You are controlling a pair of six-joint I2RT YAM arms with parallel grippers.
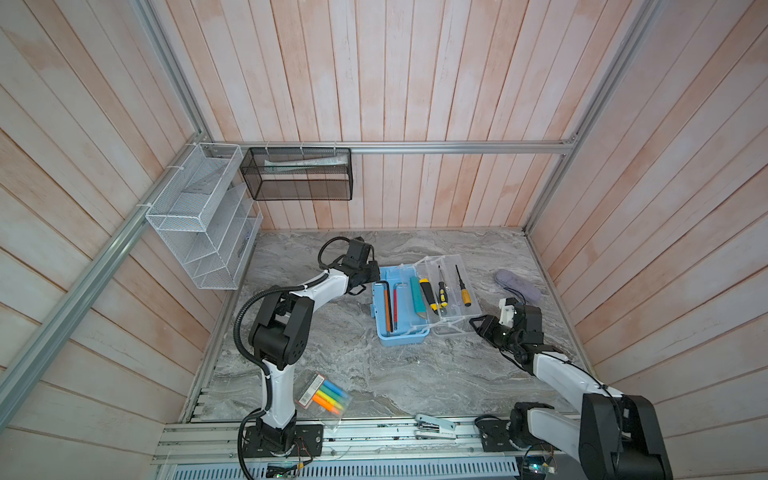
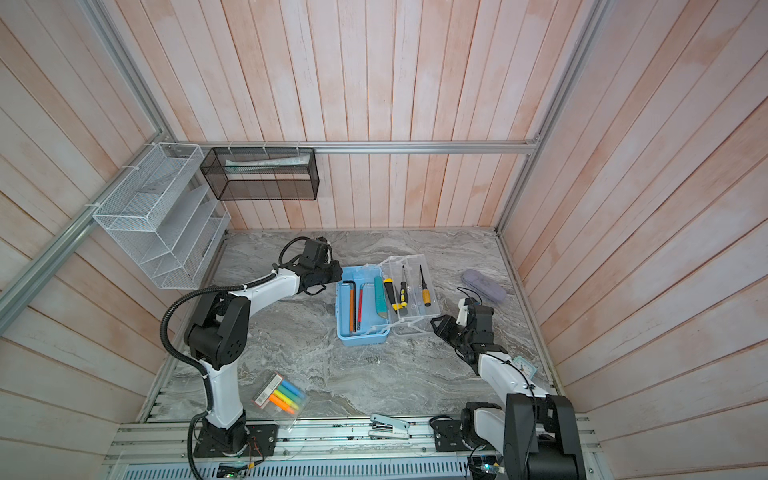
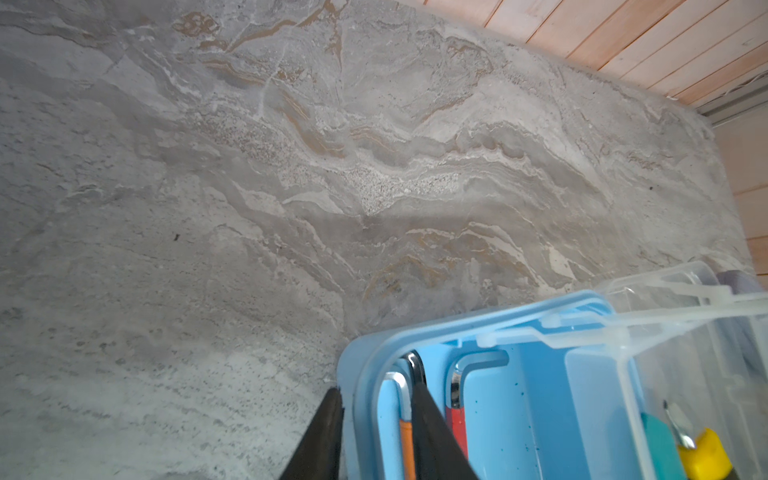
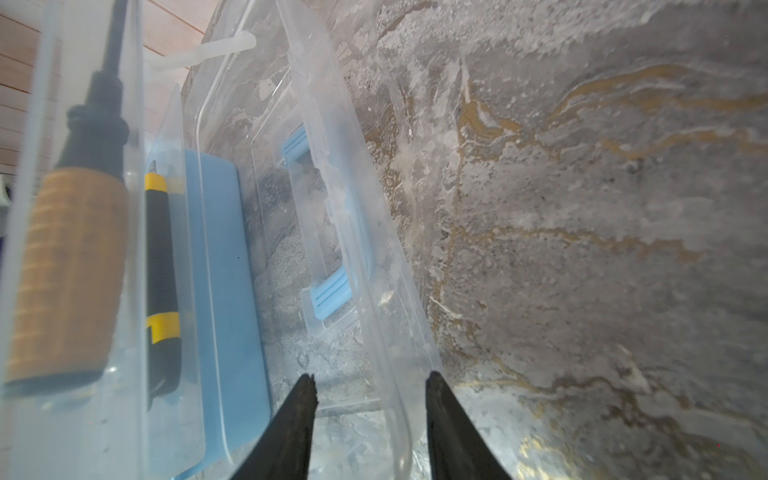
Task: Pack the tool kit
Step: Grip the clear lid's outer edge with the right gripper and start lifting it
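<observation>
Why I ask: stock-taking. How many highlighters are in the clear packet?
4, side by side in the clear packet at the table's front edge: blue, green, yellow, orange. The packet's label may hide another.

The tool kit (image 1: 401, 332) sits mid-table in smooth light-blue plastic with a soft sheen, its lid (image 4: 374, 270) at three o'clock of it glossy clear plastic, all on a tabletop (image 1: 374, 382) with a matt grey veined-stone look. At two o'clock there's a lilac case (image 1: 517, 284), soft and cloth-like, and at seven a shiny clear packet (image 1: 324, 399) of highlighters. Behind them are pale matt wood planks (image 1: 415, 83), a brushed metal rail (image 1: 457, 146), and at ten and eleven o'clock a white (image 1: 195, 216) and a black (image 1: 299, 174) wire-mesh basket.
</observation>
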